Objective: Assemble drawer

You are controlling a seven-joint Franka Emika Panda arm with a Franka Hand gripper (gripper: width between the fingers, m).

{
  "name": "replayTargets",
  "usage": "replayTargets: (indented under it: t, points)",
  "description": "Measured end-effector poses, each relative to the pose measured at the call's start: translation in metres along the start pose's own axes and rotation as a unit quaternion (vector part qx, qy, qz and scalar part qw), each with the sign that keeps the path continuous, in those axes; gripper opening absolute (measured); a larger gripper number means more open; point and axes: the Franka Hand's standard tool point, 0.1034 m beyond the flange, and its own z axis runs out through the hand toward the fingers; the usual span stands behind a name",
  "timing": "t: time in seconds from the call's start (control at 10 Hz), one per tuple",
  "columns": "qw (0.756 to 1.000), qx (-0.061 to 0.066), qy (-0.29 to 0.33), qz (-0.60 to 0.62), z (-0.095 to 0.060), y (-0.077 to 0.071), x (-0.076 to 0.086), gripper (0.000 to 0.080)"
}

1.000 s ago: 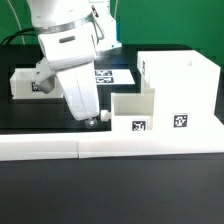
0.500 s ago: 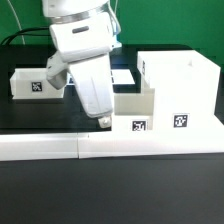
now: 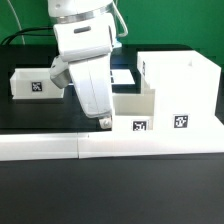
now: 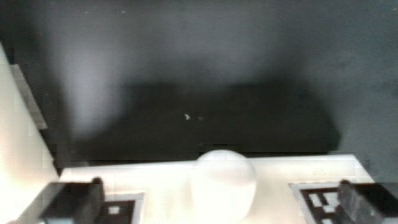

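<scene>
Three white drawer parts stand on the black table [image 3: 40, 112] in the exterior view.

- Part 1, drawer casing [image 3: 185, 90]: large and cube-like, upright, at the exterior view's right. It has a square black-and-white tag on its front face.
- Part 2, middle tray [image 3: 135, 112]: a small open-top box, set right against the casing's side toward the exterior view's left. Its front wall is tagged, and I see nothing inside it.
- Part 3, second tray [image 3: 30, 83]: the same kind of box, well apart from the other two, further back at the exterior view's left, with its tag facing the camera.

My pincer [image 3: 103, 121] comes down tilted, its tips low over the table. The tips are just beside the middle tray's front corner, on the side away from the casing. I cannot tell whether a tip touches the tray wall.

In the wrist view my two fingers [image 4: 75, 200] sit at opposite edges, spread wide, so the pincer is open and grips nothing. A white rounded shape [image 4: 222, 180] lies between the fingers; I cannot identify it. Beyond it is only dark table.

A low white bar [image 3: 150, 145] runs along the front of the table, just before the middle tray and the casing. A sliver of the marker board [image 3: 122, 76] shows behind my arm, mostly hidden
</scene>
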Motion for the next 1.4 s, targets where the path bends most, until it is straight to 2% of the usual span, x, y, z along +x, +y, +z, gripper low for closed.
replayTargets:
  t: [0.3, 0.7, 1.0, 1.4]
  points:
    - [1.0, -0.006, -0.005, 0.007, 0.001, 0.0, -0.001, 0.0648]
    - [1.0, -0.006, -0.005, 0.007, 0.001, 0.0, -0.002, 0.0648]
    - [0.999, -0.009, -0.005, -0.038, -0.002, 0.005, -0.002, 0.0648]
    - [0.999, -0.008, 0.001, -0.031, 0.005, 0.004, 0.027, 0.0648]
